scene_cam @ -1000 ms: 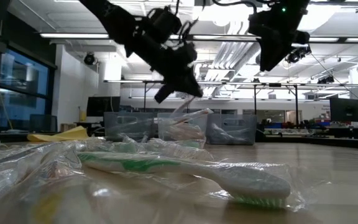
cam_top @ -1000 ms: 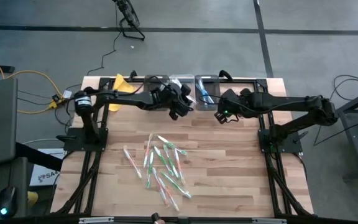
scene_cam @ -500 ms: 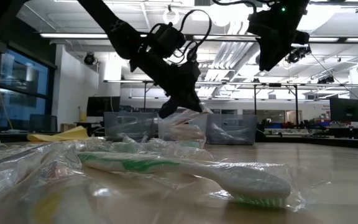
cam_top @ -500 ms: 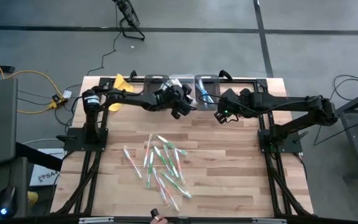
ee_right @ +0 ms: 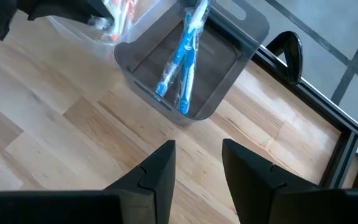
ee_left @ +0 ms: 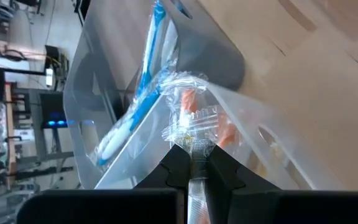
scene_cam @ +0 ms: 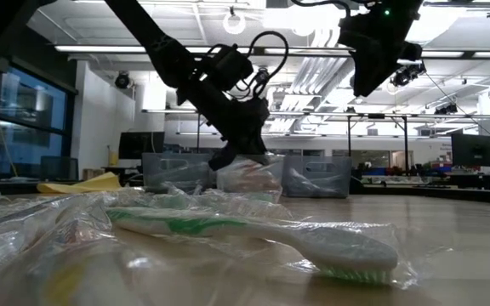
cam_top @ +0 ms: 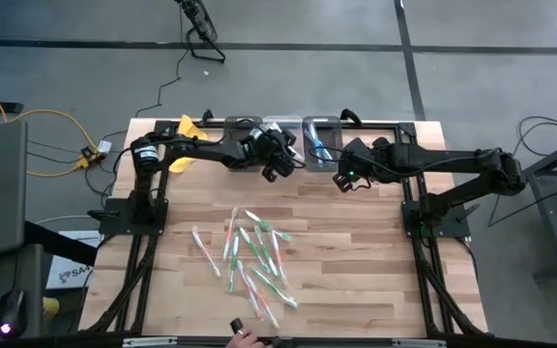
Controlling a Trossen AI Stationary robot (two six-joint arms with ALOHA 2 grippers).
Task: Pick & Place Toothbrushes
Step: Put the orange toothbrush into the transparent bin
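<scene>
The left gripper (ee_left: 191, 163) is pinching a wrapped toothbrush (ee_left: 194, 127) between nearly closed fingers, in the lower centre of the left wrist view. It is pink-orange and white in crinkled clear film, its long axis running straight out from the fingertips into the middle bin (ee_left: 272, 140). In the high view this gripper (cam_top: 277, 160) is hanging at upper centre, over the row of bins at the table's far edge.

Two blue brushes (ee_right: 182, 56) are lying crossed over each other in the right bin (ee_right: 229, 40), lengthwise along it.

The remaining brushes (cam_top: 251, 259), green, pink and white, are lying scattered at centre-lower frame, pointing mostly up-down or diagonally.

The right gripper (ee_right: 196, 163) is hovering empty and parted beside the right bin (cam_top: 319, 135).
</scene>
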